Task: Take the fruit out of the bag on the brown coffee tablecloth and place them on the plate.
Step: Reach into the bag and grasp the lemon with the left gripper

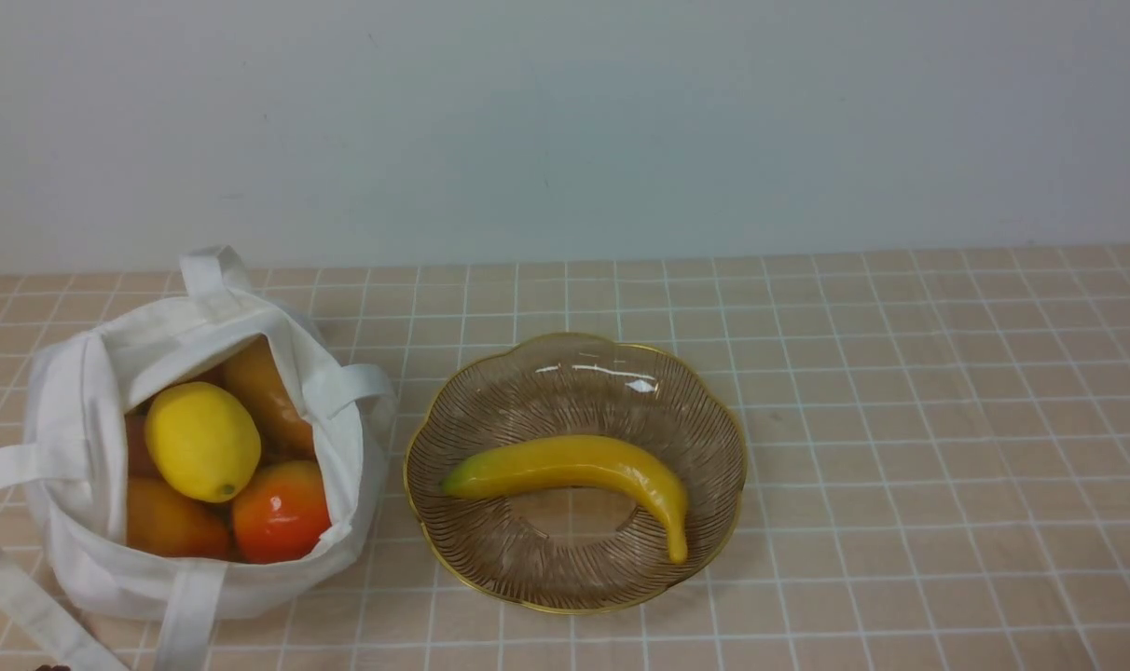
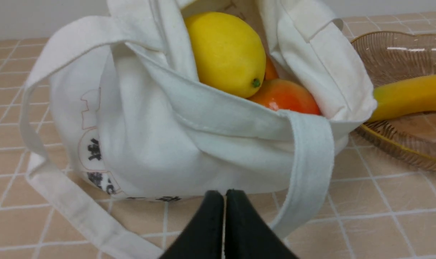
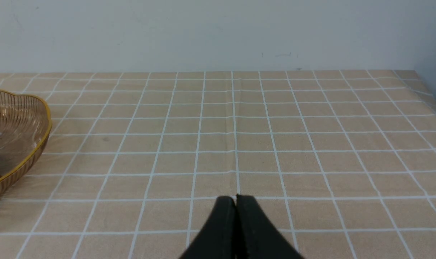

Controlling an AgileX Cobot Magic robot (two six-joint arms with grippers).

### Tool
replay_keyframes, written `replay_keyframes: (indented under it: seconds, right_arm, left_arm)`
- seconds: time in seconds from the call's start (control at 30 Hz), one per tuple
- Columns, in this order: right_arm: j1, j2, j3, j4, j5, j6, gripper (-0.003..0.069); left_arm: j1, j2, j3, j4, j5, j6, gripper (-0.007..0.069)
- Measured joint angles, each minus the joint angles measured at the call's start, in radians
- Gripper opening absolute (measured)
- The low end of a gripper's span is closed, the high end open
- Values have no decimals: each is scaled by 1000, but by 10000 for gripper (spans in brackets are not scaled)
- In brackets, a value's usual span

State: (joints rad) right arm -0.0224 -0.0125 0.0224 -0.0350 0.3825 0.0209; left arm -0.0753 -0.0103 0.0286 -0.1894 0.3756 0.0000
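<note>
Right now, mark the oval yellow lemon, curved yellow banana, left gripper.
oval yellow lemon (image 1: 202, 442), front view, middle of its skin.
curved yellow banana (image 1: 574, 463), front view, middle of its body.
left gripper (image 2: 224, 195), left wrist view, between its shut fingertips.

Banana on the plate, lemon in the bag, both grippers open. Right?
No: both are shut, left gripper and right gripper, per the wrist views. The banana is on the plate, the lemon in the bag.

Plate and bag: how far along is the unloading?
Done: one banana lies on the plate. In hand: nothing; left end effector and right end effector are both shut and empty, the left facing the bag. Left: the lemon, a red-orange fruit and orange fruits sit in the bag.
</note>
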Motion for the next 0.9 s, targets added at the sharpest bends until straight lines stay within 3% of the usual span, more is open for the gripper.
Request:
replay_keyframes:
  seconds: [0.2,0.23,0.33,0.47,0.77,0.9]
  right_arm:
    - [0,0,0,0,0,0,-18]
    - [0,0,0,0,0,0,-18]
    - [0,0,0,0,0,0,-18]
    - [0,0,0,0,0,0,-18]
    - [0,0,0,0,0,0,-18]
    - [0,0,0,0,0,0,-18]
  left_arm:
    - [0,0,0,-429,10,-233,-8]
    - [0,0,0,-639,9,-308,-8]
    - [0,0,0,-785,3,-312,-8]
    - [0,0,0,-864,-45,-285,-8]
    - [0,0,-9,-893,-188,-257,-8]
    - [0,28,-163,-834,-128,-79,-8]
